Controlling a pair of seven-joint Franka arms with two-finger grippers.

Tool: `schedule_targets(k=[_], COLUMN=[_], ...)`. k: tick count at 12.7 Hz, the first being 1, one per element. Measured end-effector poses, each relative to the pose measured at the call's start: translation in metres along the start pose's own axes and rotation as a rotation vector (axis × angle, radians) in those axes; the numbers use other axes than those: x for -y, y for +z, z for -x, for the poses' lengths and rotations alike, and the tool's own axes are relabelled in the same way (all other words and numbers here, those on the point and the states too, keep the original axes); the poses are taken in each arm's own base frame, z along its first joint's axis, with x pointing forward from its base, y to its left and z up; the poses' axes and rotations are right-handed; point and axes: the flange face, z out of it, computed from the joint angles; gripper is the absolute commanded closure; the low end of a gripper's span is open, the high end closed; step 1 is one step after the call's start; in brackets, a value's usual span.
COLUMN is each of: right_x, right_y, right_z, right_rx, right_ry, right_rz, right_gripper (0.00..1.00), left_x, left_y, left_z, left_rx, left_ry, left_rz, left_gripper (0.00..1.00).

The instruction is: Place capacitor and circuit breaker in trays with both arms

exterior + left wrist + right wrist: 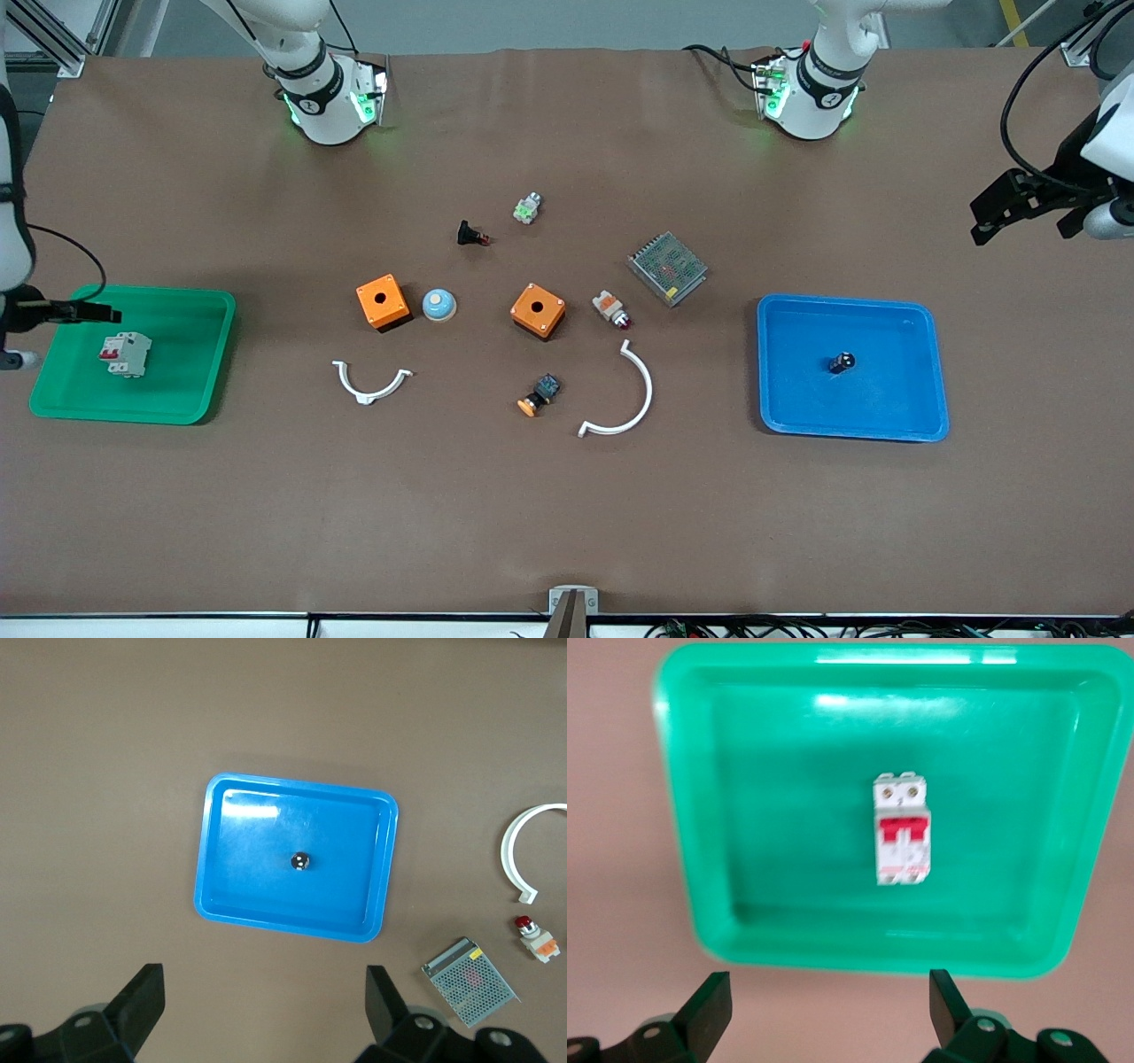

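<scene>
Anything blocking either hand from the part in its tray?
Nothing visible. The circuit breaker lies alone in the green tray below the open right hand; the capacitor sits alone in the blue tray below the open left hand.

Tiny black capacitor [841, 362] lies in the blue tray [921, 416]; white-grey, red-levered circuit breaker [125, 354] in the green tray [190, 399].

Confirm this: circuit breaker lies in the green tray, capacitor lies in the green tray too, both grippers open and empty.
Wrong on the capacitor: the front view shows it in the blue tray. The circuit breaker does lie in the green tray, and the left gripper and right gripper are open, empty.
</scene>
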Motion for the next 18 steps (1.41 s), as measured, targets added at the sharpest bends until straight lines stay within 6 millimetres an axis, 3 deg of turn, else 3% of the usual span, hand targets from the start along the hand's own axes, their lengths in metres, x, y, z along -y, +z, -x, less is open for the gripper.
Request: schedule_targets(k=[2, 4, 8, 11, 15, 18], right_x=[0.031, 0.075, 0.161, 0.205, 0.245, 0.252], right_y=[-0.044, -0.085, -0.143, -0.165, -0.183, -0.189], right_z=[0.014, 0.029, 0.063, 0.079, 0.094, 0.097], right_rx=[0.001, 0.0, 0.013, -0.003, -0.023, -0.045], right_ry=[0.031, 0.056, 0.084, 0.079, 0.08, 0.081], right_rz=[-0.002, 0.004, 0.019, 0.034, 0.043, 0.044], right_gripper=[0.02, 0.02, 0.03, 0.02, 0.01, 0.0], left_x=[-0.002, -0.007, -0.02, -0.019, -0.016, -0.015], left_y=[0.003, 0.007, 0.009, 0.009, 0.01, 0.01], left_z=[0.001, 0.002, 0.007, 0.008, 0.01, 0.01], left_rx=[0.009, 0.019, 0.044, 0.052, 0.07, 0.073], left_ry=[0.005, 0.014, 0.038, 0.035, 0.031, 0.025], left_rz=[-0.001, 0.0, -0.002, -0.004, -0.006, 0.014], left_gripper=[0.0, 0.0, 0.0, 0.0, 0.0, 0.0])
